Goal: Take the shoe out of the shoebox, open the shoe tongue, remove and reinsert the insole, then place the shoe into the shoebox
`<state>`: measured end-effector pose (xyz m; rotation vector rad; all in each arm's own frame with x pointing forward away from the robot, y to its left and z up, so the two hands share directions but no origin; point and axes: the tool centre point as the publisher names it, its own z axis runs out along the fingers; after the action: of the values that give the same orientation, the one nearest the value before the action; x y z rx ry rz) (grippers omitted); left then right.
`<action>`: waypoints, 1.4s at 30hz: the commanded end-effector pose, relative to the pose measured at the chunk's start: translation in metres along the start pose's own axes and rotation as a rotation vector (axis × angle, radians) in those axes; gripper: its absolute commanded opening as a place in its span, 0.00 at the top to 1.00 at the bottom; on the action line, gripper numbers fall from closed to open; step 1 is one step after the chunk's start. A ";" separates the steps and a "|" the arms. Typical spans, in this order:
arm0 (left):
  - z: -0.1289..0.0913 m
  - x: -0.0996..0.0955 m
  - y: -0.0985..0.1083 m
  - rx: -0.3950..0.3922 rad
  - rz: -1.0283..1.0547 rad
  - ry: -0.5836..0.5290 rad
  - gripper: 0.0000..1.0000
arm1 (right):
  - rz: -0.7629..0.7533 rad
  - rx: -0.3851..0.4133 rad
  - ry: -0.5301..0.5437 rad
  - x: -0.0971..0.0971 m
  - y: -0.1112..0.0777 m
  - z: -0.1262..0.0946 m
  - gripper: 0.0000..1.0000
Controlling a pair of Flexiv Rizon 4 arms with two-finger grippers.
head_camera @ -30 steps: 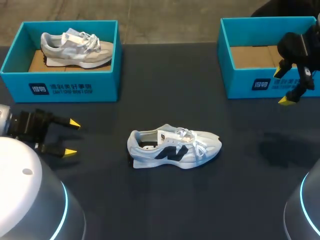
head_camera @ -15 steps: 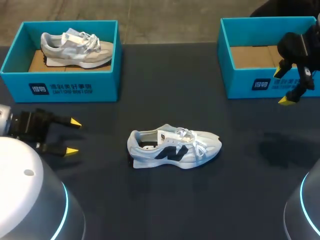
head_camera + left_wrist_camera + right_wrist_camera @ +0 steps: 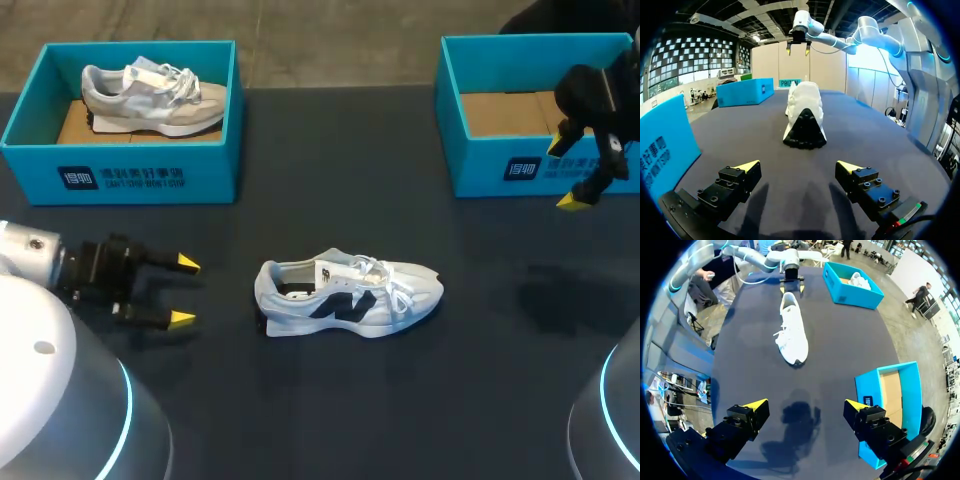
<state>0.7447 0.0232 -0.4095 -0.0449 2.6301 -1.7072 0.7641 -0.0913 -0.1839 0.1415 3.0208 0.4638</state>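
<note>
Nearest, the left gripper [image 3: 184, 291] hangs low over the desk [image 3: 330, 410]. Its fingers are spread wide and empty, aimed at the heel of the white sneaker [image 3: 345, 295], which stands on its sole mid-desk, near but untouched. Farther off, the right gripper [image 3: 566, 173] hovers by the empty shoebox's [image 3: 480, 165] front wall, fingers likewise apart, holding nothing.

Two shoes [image 3: 345, 297] [image 3: 150, 95], shoeboxes [image 3: 120, 175] [image 3: 500, 165] and grippers [image 3: 185, 291] [image 3: 563, 175]; perhaps two tags [image 3: 325, 272] [image 3: 141, 68].

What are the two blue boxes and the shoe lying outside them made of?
The left box and right box look like matte cardboard: thin flat walls, brown insides. The shoe seems pale fabric with cloth laces and a rubbery sole, probably.
</note>
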 end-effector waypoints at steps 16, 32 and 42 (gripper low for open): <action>0.044 0.015 -0.032 -0.023 -0.038 -0.016 0.00 | 0.001 0.003 0.000 0.000 0.000 0.001 0.00; 0.067 0.025 -0.040 -0.025 -0.039 -0.008 0.00 | 0.001 0.003 0.000 0.000 0.000 0.001 0.00; 0.070 0.025 -0.040 -0.028 -0.038 -0.011 0.00 | 0.001 0.003 0.000 0.000 0.000 0.001 0.00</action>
<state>0.7216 -0.0542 -0.4003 -0.1028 2.6602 -1.6853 0.7641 -0.0913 -0.1839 0.1416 3.0208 0.4638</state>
